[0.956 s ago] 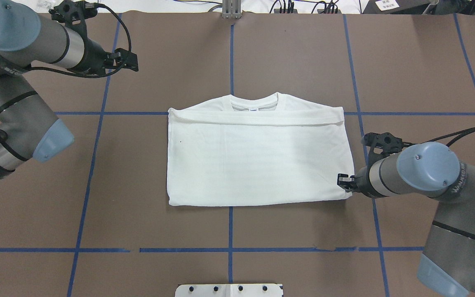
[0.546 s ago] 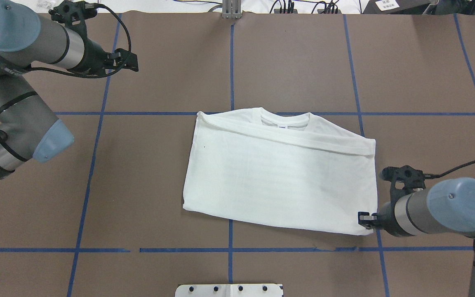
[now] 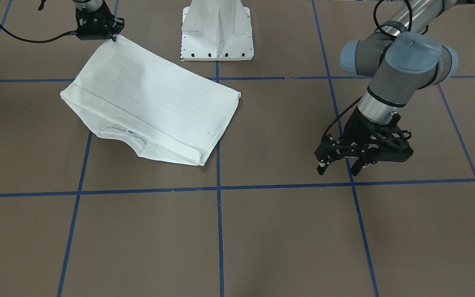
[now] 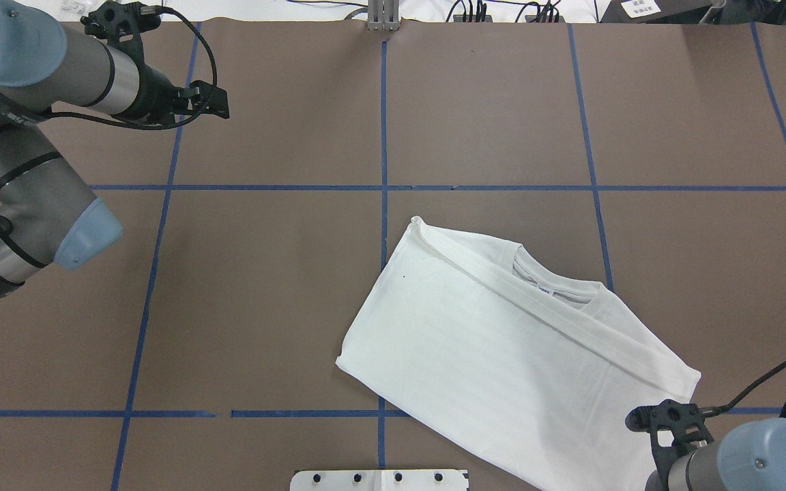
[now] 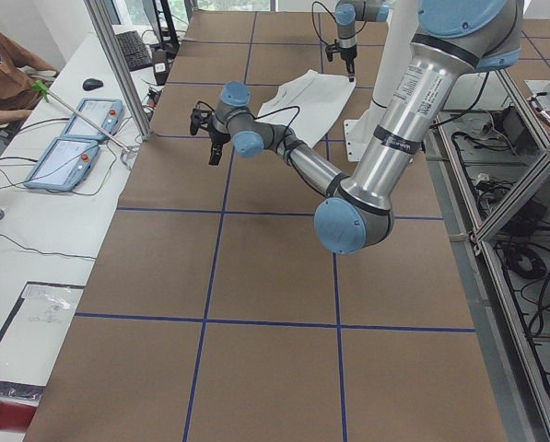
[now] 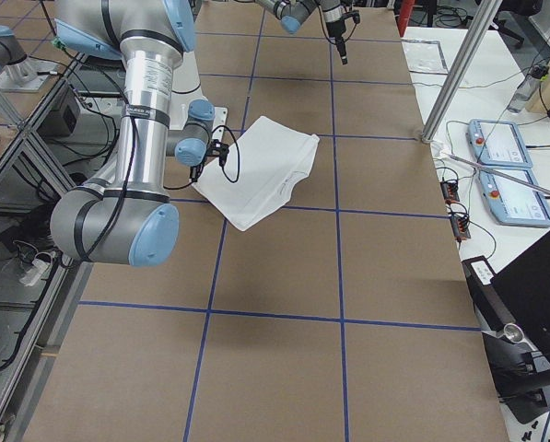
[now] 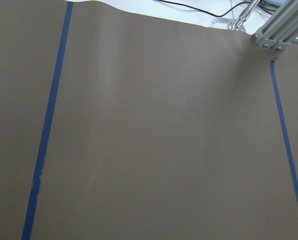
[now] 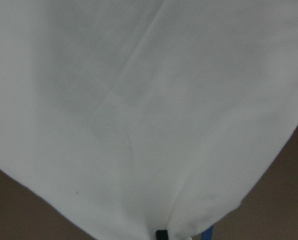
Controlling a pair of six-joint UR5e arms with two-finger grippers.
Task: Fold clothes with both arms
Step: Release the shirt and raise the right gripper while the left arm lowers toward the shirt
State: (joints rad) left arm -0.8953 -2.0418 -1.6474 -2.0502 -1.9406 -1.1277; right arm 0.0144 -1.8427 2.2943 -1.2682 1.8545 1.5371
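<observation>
The white shirt (image 4: 516,354) lies folded and skewed on the brown table, at the near right in the overhead view, with its collar (image 4: 557,286) facing away from the robot. No black text shows on the shirt. My right gripper (image 3: 113,37) is shut on the shirt's (image 3: 151,103) near right corner. In the overhead view only the right arm's wrist (image 4: 741,457) shows, and its fingers are cut off by the frame edge. The right wrist view is filled with white cloth (image 8: 149,100). My left gripper (image 4: 219,102) is open and empty over bare table at the far left, well away from the shirt; it also shows in the front view (image 3: 338,167).
The white pedestal base (image 3: 217,33) stands at the robot's edge of the table, close to the shirt's near side. Blue tape lines (image 4: 383,136) grid the brown table. Beyond the far edge a desk holds control pendants (image 6: 500,157). An aluminium post (image 6: 459,74) rises there.
My right gripper has pulled the shirt's corner toward the robot and to the right. The shirt has slid after it and turned clockwise in the overhead view. The left arm has not moved.
</observation>
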